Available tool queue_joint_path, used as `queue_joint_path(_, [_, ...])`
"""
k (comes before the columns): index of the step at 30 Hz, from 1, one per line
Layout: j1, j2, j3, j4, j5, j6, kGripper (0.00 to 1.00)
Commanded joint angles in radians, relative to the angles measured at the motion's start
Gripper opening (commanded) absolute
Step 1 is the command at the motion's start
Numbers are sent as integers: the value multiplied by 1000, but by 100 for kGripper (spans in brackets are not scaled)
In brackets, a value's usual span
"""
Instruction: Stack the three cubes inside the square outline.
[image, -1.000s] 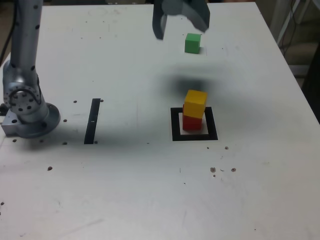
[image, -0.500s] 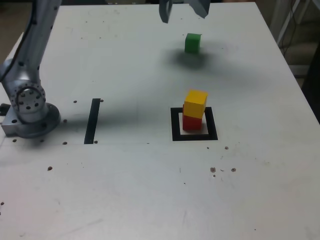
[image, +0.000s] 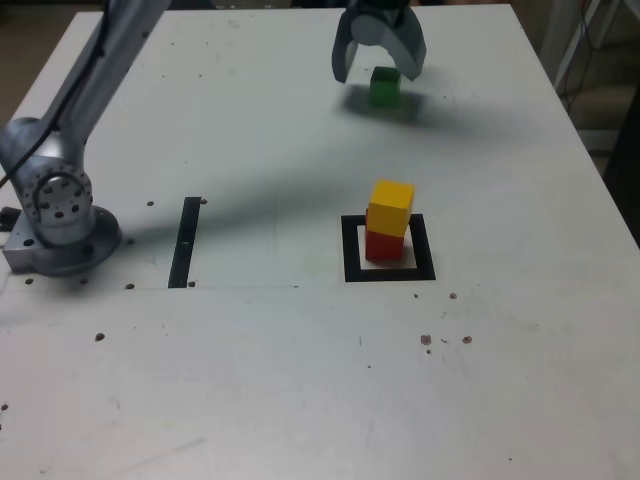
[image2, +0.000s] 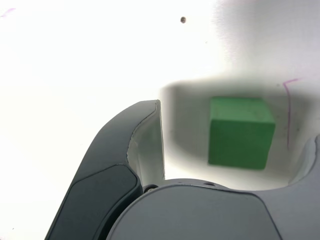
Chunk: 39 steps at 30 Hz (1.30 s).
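A: Pincer state?

B: My gripper (image: 378, 68) is standing spread wide and empty at the far side of the table (image: 300, 400), its jaws flanking the green cube (image: 384, 86) without touching it. The wrist view is showing the cube sitting between them with a gap on each side.

A: And the others?

B: The yellow cube (image: 390, 208) is sitting on the red cube (image: 384, 245), inside the square outline (image: 349, 252), well nearer than the green one.

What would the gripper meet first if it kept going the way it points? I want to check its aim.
Most likely the green cube: the open gripper points down with the cube between its jaws. How far above it hangs is unclear.
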Motion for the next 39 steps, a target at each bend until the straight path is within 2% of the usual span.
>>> queue_joint_path(1, [0, 5, -10, 2, -4, 2, 97])
queue_joint_path(10, [-11, 35, -22, 3, -15, 3, 85])
queue_joint_path(20, [-11, 45, -35, 6, -26, 3, 60])
queue_joint_path(24, [-10, 46, -44, 14, -43, 3, 49])
queue_joint_path(31, [-8, 46, -52, 18, -80, 11, 38])
queue_joint_path(35, [-8, 45, -60, 19, -88, 15, 27])
queue_joint_path(39, [-8, 44, -65, 20, -90, 16, 20])
